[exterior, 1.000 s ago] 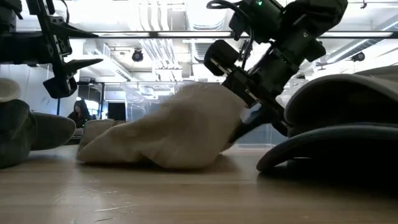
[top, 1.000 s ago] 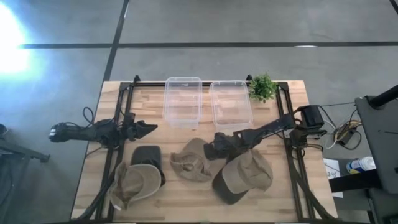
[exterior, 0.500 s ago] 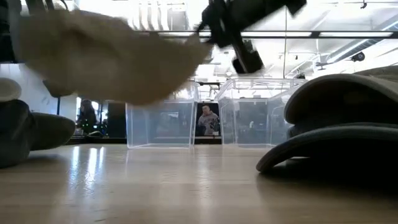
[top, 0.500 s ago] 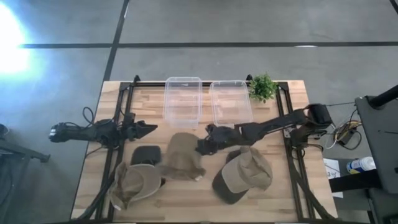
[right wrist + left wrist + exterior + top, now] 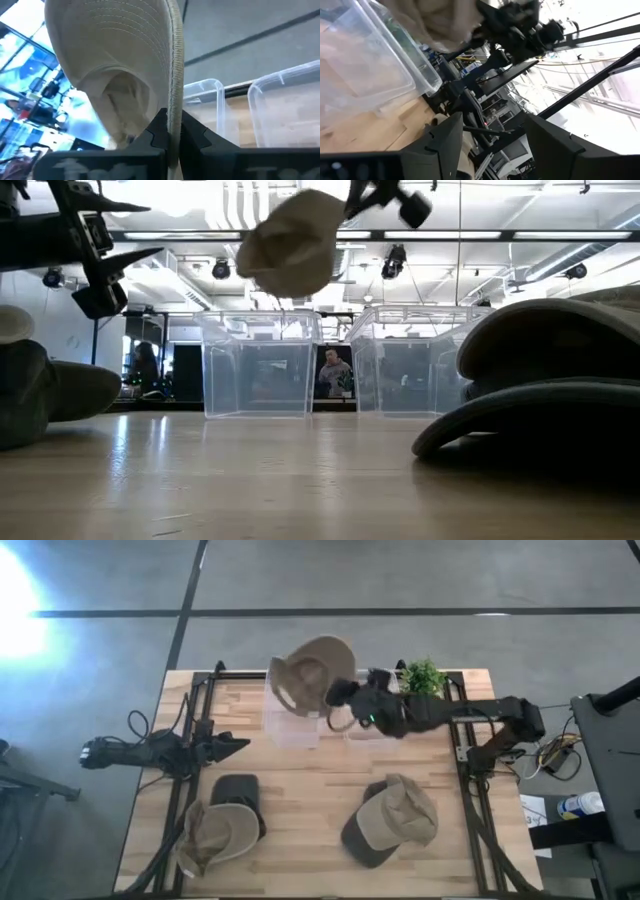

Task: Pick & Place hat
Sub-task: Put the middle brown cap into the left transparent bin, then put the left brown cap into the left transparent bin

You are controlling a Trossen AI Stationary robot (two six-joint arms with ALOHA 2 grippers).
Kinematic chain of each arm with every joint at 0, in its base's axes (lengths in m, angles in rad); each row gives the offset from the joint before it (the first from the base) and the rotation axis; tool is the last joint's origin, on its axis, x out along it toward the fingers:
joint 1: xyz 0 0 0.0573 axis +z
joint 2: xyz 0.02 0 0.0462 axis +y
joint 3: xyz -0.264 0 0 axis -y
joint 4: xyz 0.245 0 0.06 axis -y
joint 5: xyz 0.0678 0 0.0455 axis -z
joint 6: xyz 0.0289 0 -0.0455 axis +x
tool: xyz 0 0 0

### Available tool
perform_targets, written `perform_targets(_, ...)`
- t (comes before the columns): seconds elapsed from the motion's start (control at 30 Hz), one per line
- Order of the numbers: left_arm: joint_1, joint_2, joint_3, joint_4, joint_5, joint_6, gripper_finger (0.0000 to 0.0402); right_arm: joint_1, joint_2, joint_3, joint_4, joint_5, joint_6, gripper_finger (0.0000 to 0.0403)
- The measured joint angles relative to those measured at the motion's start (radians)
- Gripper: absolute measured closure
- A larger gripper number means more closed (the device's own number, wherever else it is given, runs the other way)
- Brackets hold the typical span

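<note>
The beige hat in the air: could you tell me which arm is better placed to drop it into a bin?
Right: its end effector already grips the beige hat above the left bin.

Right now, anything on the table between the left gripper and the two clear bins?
Nothing. In the high view the stretch of table from the left gripper to the two clear bins is bare wood; the right gripper holds the hat above them.

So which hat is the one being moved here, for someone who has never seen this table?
Find the two clear bins at the table's far edge. Above the left bin hangs a tan brimmed hat, its brim pinched in the right gripper. The other hats lie flat on the wood; only this one is airborne.
</note>
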Motion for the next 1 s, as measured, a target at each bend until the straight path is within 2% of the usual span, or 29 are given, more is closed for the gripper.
perform_targets(0.13,0.0,0.0,0.019,0.0,0.0,0.045,0.0193,-0.075,0.086,0.005,0.015,-0.086,0.059,0.039)
perform_targets(0.3,0.0,0.0,0.053,0.001,0.0,0.045,0.0193,-0.101,0.209,0.008,0.009,-0.164,0.179,0.039)
perform_targets(0.43,0.0,0.0,0.089,0.0,0.011,0.046,0.0193,-0.103,0.302,0.021,0.044,-0.302,0.19,0.0384)
perform_targets(0.5,0.0,0.0,0.105,0.001,0.022,0.045,0.0193,-0.098,0.345,0.048,0.042,-0.327,0.176,0.0371)
perform_targets(0.8,0.0,0.0,0.13,-0.005,0.129,0.043,0.0193,-0.07,0.441,0.174,0.027,-0.359,-0.024,0.028)
perform_targets(1.0,0.0,0.0,0.129,-0.07,0.207,0.015,0.0193,-0.04,0.395,0.286,0.026,-0.364,-0.313,0.0225)
